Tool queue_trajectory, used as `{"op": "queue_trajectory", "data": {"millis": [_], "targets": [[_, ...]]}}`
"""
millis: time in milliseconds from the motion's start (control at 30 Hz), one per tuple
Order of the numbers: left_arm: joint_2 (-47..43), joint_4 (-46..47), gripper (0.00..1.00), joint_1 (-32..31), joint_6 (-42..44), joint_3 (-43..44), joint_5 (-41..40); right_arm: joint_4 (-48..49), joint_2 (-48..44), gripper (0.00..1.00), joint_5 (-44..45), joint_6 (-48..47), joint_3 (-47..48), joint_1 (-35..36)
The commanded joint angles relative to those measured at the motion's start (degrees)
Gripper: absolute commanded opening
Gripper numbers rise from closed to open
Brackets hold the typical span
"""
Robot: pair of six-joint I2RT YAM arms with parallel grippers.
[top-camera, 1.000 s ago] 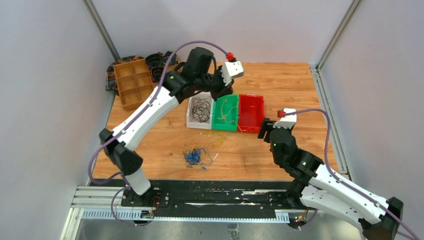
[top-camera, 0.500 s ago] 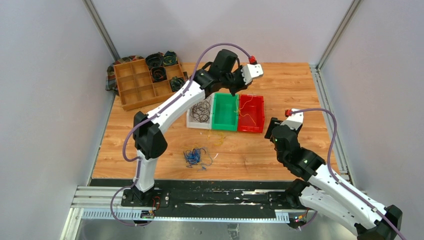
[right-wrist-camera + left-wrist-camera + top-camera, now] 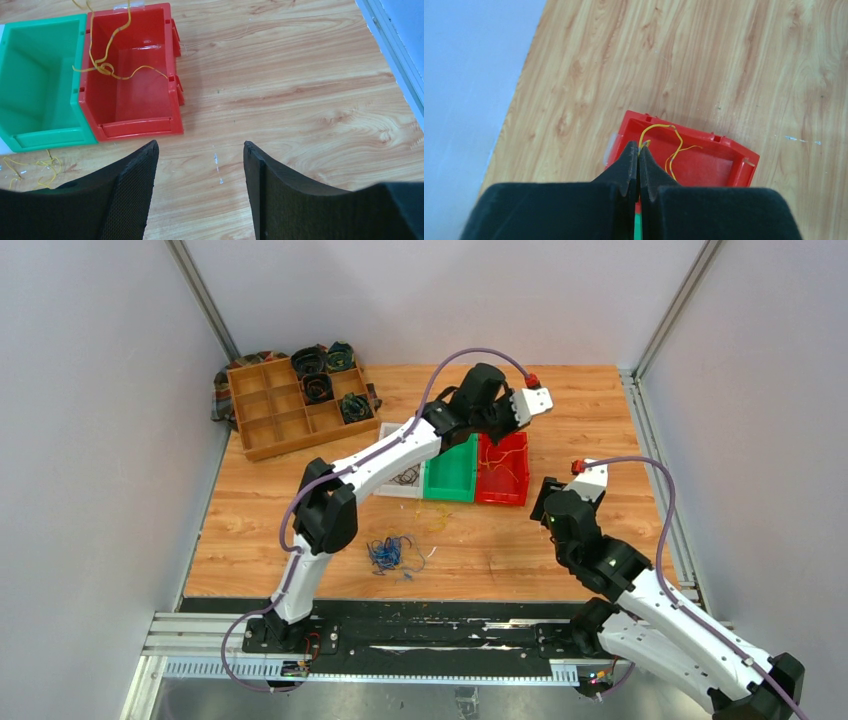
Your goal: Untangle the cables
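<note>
Left gripper point(image 3: 639, 150) is pressed together, pinching a yellow cable point(image 3: 102, 68) that trails into the red bin point(image 3: 716, 167) near its far end. Right gripper point(image 3: 200, 145) is spread over bare table point(image 3: 310, 100), beside the bin's near corner. Blue cables point(image 3: 388, 552) lie apart.

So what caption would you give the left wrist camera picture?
Left gripper, shut on a yellow cable that trails into the red bin on the wooden table.

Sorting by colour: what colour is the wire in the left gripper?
Yellow wire, clearest in the left wrist view.
</note>
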Motion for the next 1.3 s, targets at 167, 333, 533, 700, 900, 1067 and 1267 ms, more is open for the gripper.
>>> {"op": "queue_trajectory", "data": {"millis": [167,333,533,700,900,1067,1267], "targets": [[1.11,7.64,0.00,-0.19,-0.62,-9.89,-3.98,-3.09,-0.90,0.63,-0.52,1.00,1.72,-2.39],[3.00,9.37,0.00,-0.19,-1.06,-11.44,-3.95,-3.49,-0.45,0.63,-1.45,1.24,2.20,-3.15],[7.23,9.96,0.01,-0.28,1.22,-10.11,-8.16,-4.61,-0.43,0.62,-1.75,1.60,2.91,-3.54],[10.27,9.21,0.01,-1.76,6.45,-7.90,-13.22,-4.89,-0.57,0.62,-2.33,2.19,2.97,-3.83],[11.03,6.01,0.42,-2.22,7.17,-3.81,-14.63,-5.12,-0.62,0.62,-2.84,2.00,4.23,-4.03],[7.04,3.08,0.60,-2.22,8.25,-3.59,-11.30,-5.11,-1.00,0.62,-3.02,1.36,4.82,-4.15],[6.89,-2.78,0.79,-1.43,6.39,1.44,-9.70,-5.87,-1.81,0.63,-3.20,1.36,5.68,-4.26]]}}
